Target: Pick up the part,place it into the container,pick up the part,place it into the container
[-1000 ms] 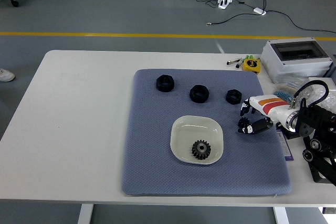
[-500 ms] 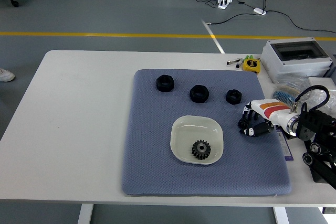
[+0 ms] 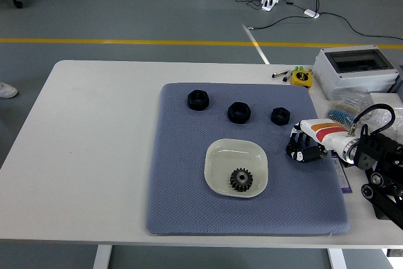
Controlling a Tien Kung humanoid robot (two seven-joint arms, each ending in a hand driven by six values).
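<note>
A dark gear (image 3: 240,179) lies in the cream bowl (image 3: 219,155) on the blue-grey mat (image 3: 182,174). Three black nut-like parts sit in a row at the mat's far side: left (image 3: 198,99), middle (image 3: 238,111), right (image 3: 280,116). My right hand (image 3: 303,148) hovers low over the mat, right of the bowl and just below the right part. Its fingers are loosely curled and hold a small dark gear-like part. The left arm is out of view.
A grey box with a clear lid (image 3: 356,70) stands at the table's far right. A yellow tape measure (image 3: 301,77) and small tools lie beside it. Bagged items (image 3: 343,102) lie right of the mat.
My right hand has stayed roughly in place, and its fingers have curled in slightly. The parts and the gear have not moved.
</note>
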